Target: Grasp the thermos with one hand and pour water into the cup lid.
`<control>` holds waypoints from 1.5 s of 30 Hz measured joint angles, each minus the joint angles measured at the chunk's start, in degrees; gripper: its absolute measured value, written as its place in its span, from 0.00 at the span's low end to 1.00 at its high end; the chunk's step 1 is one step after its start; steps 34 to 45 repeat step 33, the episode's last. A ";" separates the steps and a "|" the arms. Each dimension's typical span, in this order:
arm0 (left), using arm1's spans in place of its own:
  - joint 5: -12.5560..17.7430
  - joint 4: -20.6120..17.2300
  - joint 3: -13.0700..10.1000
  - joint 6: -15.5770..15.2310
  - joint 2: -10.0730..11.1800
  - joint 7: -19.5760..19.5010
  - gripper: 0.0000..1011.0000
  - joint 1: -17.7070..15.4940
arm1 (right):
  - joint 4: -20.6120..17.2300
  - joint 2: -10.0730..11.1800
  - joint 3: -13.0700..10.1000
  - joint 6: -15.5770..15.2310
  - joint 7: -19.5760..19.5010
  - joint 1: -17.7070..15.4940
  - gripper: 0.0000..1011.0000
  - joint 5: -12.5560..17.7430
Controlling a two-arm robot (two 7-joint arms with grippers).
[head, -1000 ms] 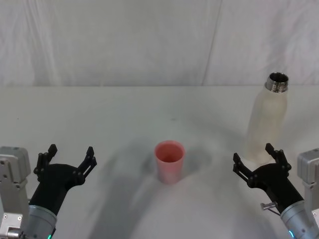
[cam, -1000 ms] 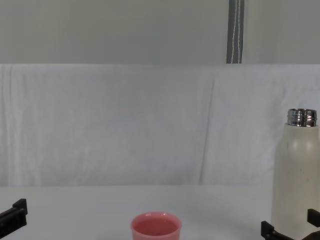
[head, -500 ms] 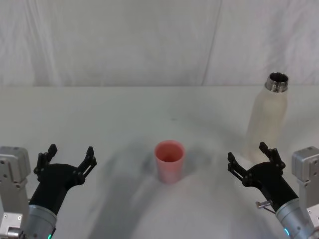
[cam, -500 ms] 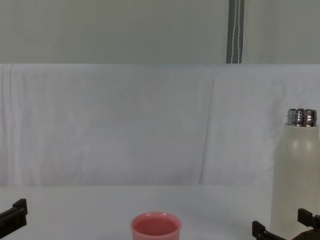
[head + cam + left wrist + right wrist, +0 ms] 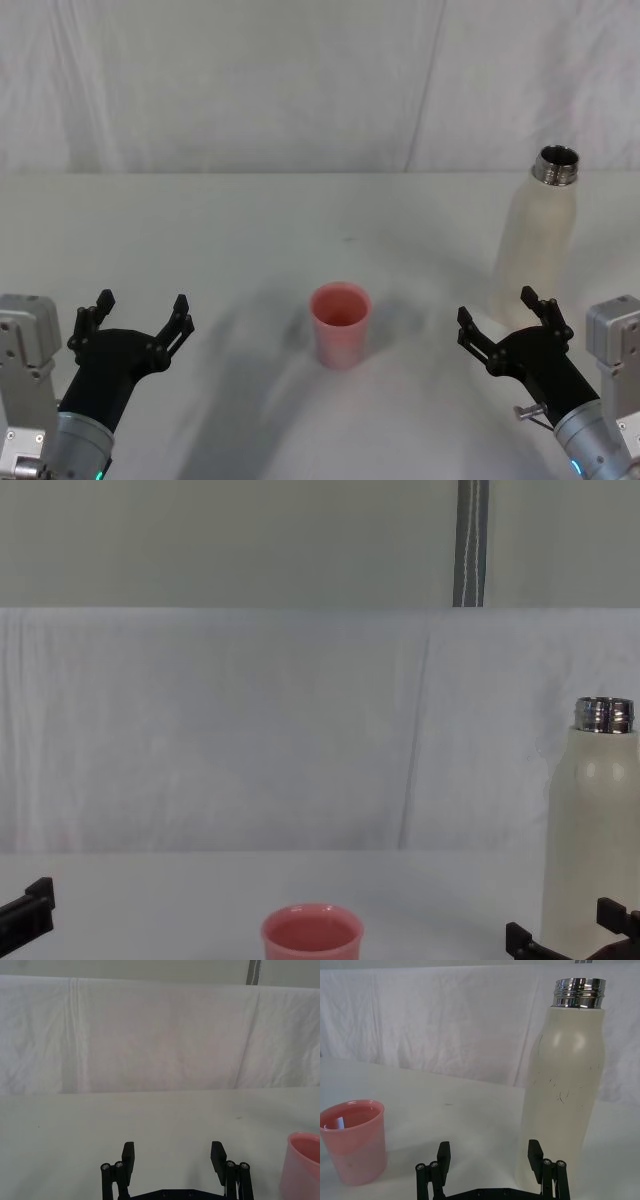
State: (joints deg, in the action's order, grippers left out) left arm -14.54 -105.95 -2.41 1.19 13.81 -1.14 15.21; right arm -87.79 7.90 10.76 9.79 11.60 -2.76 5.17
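Note:
The cream-white thermos stands upright at the table's right, its steel neck uncapped; it also fills the right wrist view and rises at the chest view's right edge. The salmon-pink cup lid sits upright mid-table. My right gripper is open, just in front of the thermos's base and slightly to its left, not touching it. My left gripper hangs open at the near left, well apart from the cup lid.
A white cloth covers the table and hangs as a backdrop behind it. A grey vertical pole stands beyond the backdrop. Bare tabletop lies between the cup lid and the thermos.
My right gripper has moved a little left, mostly in the first half second. The left gripper, cup lid and thermos have not moved.

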 joint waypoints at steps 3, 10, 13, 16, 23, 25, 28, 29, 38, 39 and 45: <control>0.00 0.00 0.00 0.00 0.00 0.00 0.99 0.00 | -0.02 0.00 -0.02 -0.01 0.00 -0.02 0.99 0.00; 0.00 0.00 0.00 0.00 0.00 0.00 0.99 0.00 | -0.06 0.00 -0.04 -0.01 -0.01 -0.05 0.99 -0.01; 0.00 0.00 0.00 0.00 0.00 0.00 0.99 0.00 | -0.07 0.00 -0.04 -0.01 -0.01 -0.06 0.99 0.00; 0.00 0.00 0.00 0.00 0.00 0.00 0.99 0.00 | -0.07 0.00 -0.04 -0.01 -0.02 -0.07 0.99 0.00; 0.00 0.00 0.00 0.00 0.00 0.00 0.99 0.00 | -0.07 0.00 -0.04 -0.01 -0.05 -0.07 0.99 0.00; 0.00 0.00 0.00 0.00 0.00 0.00 0.99 0.00 | -0.07 0.00 -0.04 -0.01 -0.06 -0.07 0.99 -0.01; 0.00 0.00 0.00 0.00 0.00 0.00 0.99 0.00 | -0.07 0.00 -0.04 -0.01 -0.07 -0.07 0.99 -0.01; 0.00 0.00 0.00 0.00 0.00 0.00 0.99 0.00 | -0.07 0.00 -0.04 -0.01 -0.07 -0.07 0.99 0.00; 0.00 0.00 0.00 0.00 0.00 0.00 0.99 0.00 | -0.07 0.00 -0.04 -0.01 -0.07 -0.07 0.99 0.00; 0.00 0.00 0.00 0.00 0.00 0.00 0.99 0.00 | -0.07 0.00 -0.04 -0.01 -0.07 -0.07 0.99 0.00; 0.00 0.00 0.00 0.00 0.00 0.00 0.99 0.00 | -0.07 0.00 -0.04 -0.01 -0.07 -0.07 0.99 0.00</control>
